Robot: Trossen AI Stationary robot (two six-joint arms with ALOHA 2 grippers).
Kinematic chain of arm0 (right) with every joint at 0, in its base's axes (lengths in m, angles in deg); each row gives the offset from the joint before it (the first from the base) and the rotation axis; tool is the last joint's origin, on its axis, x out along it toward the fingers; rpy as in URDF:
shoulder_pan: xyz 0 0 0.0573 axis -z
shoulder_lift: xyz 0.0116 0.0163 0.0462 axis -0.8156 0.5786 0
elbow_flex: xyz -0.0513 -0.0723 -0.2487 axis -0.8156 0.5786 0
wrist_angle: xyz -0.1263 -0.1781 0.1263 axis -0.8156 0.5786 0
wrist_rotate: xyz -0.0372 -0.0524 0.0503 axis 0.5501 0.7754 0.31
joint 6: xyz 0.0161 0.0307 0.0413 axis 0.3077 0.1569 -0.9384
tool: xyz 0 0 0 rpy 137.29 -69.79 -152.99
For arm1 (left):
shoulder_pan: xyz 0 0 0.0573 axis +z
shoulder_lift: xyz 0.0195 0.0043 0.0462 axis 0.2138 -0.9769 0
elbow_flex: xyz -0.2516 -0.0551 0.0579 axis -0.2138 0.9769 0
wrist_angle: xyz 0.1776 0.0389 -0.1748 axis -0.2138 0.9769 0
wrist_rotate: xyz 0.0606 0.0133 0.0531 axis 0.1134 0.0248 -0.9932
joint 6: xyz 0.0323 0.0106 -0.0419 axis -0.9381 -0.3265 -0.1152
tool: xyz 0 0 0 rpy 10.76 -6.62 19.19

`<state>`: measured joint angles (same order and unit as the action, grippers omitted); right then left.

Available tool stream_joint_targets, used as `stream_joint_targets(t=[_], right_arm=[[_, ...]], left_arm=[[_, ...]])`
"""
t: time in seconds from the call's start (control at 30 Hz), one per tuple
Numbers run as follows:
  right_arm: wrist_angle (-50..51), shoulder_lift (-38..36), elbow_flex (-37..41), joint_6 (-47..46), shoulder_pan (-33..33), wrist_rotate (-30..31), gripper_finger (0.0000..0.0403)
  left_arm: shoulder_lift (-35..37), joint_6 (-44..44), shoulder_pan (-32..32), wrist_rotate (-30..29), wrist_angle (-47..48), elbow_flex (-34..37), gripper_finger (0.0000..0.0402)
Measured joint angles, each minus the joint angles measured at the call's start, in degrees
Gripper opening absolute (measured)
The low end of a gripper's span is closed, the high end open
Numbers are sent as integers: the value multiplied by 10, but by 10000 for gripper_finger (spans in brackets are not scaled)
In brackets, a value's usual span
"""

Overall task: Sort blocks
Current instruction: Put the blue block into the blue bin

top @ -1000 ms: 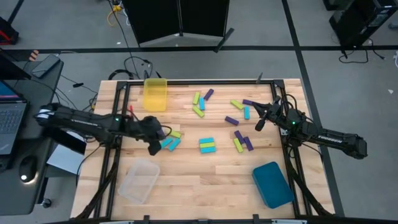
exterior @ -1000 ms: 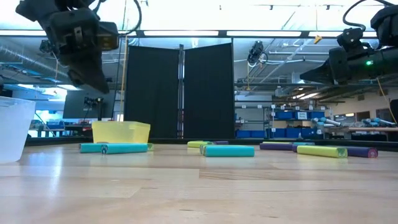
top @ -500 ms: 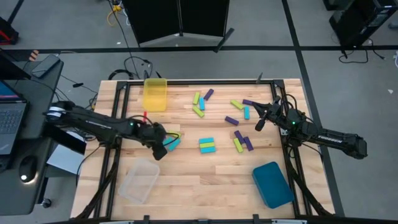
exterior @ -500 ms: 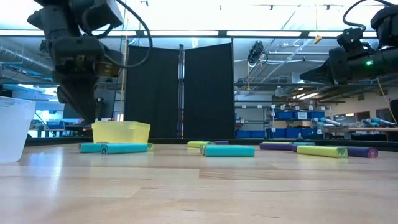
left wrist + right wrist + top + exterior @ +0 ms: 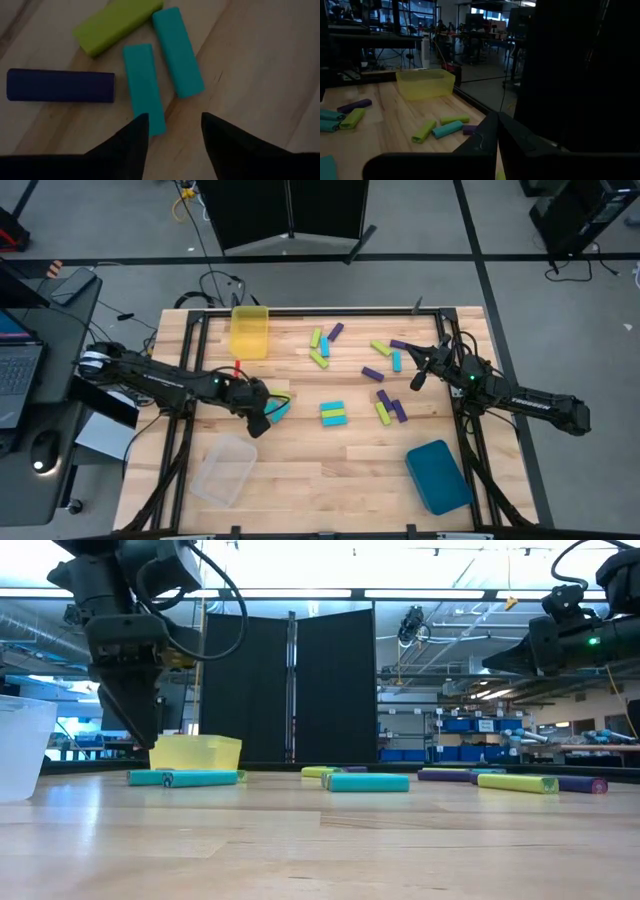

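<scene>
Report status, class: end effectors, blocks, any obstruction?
Left end effector open above a cyan block. Right end effector shut, empty, raised. Blocks scattered, unsorted. Second cyan block close alongside.

Two slender matte-black jointed arms, each with a small green light near the wrist; the left arm (image 5: 160, 380) carries a white band and looping black cable, the right arm (image 5: 520, 397) tapered dark fingers

purple, lime and cyan blocks (image 5: 142, 85), yellow bin (image 5: 249, 331), teal bin (image 5: 438, 477)
</scene>
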<state>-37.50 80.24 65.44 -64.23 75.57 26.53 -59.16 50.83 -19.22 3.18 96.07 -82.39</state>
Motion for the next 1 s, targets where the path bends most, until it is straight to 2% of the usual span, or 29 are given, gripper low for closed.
stream_joint_targets(t=[0.3, 0.5, 1.0], right_arm=[[0, 0, 0, 0, 0, -1, 22], [0, 0, 0, 0, 0, -3, 23], [0, 0, 0, 0, 0, -4, 23]], left_arm=[[-46, 1, 0, 8, -8, 0, 239], [-74, 1, 0, -11, -11, 0, 262], [-74, 14, 2, -25, -1, 0, 264]])
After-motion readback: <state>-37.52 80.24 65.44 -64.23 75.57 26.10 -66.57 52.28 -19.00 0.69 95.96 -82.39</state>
